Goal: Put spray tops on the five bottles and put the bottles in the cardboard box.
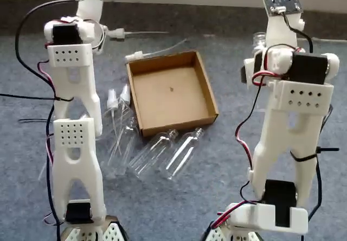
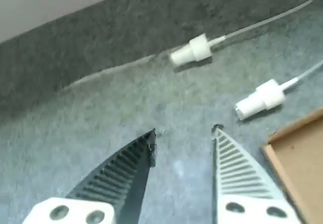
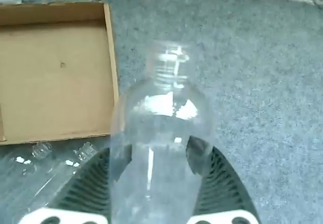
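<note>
Our right gripper [image 3: 151,148] is clamped around the body of a clear, round-shouldered plastic bottle [image 3: 161,108]. The bottle's threaded neck is bare and points away from the wrist. In the high view this bottle [image 1: 259,39] is lifted off the grey carpeted tabletop [image 1: 217,197], just beside the far right corner of the shallow brown cardboard box [image 1: 209,89], which has nothing in it.

Our left gripper [image 2: 184,131] hangs over the carpet with its jaws spread and nothing between them. Ahead of it lie two white spray tops with long thin dip tubes, a farther one [image 2: 192,51] and a nearer one [image 2: 260,99]. The nearer one sits just beside the box corner [image 2: 298,143].

In front of the box, two uncapped clear bottles [image 1: 157,148] [image 1: 187,151] lie on their sides. Next to them lies another uncapped bottle, with two loose white tops beside it.

We see three risks:
- The smooth bottle may twist or slip in the right jaws when a top is pressed on.
- The limp dip tube may miss the narrow neck.
- A left finger may catch the box rim when going for the nearer top.
</note>
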You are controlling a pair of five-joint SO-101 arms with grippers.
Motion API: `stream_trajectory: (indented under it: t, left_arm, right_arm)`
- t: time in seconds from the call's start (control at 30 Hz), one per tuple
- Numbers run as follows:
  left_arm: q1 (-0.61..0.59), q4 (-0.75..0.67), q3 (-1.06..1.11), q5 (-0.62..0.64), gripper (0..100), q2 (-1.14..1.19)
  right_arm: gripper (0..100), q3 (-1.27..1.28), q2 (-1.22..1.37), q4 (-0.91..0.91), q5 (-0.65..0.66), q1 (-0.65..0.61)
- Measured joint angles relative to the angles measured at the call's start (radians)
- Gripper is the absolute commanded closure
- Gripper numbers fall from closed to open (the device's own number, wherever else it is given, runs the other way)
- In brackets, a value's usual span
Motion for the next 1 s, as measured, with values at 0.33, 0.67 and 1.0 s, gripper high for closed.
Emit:
stream_trajectory:
  t: [0.33,0.67,1.0]
  left_arm:
    - [0.129,-0.241,0.000,0.000,72,0.199]
    - [0.110,-0.292,0.000,0.000,72,0.310]
    - [0.025,-0.273,0.000,0.000,72,0.339]
  right_arm:
    - [99.5,0.457,-0.229,-0.190,0.006,-0.002]
    - [99.5,1.066,-0.618,-0.508,0.006,-0.002]
    - [99.5,1.490,-1.096,-0.577,0.006,-0.003]
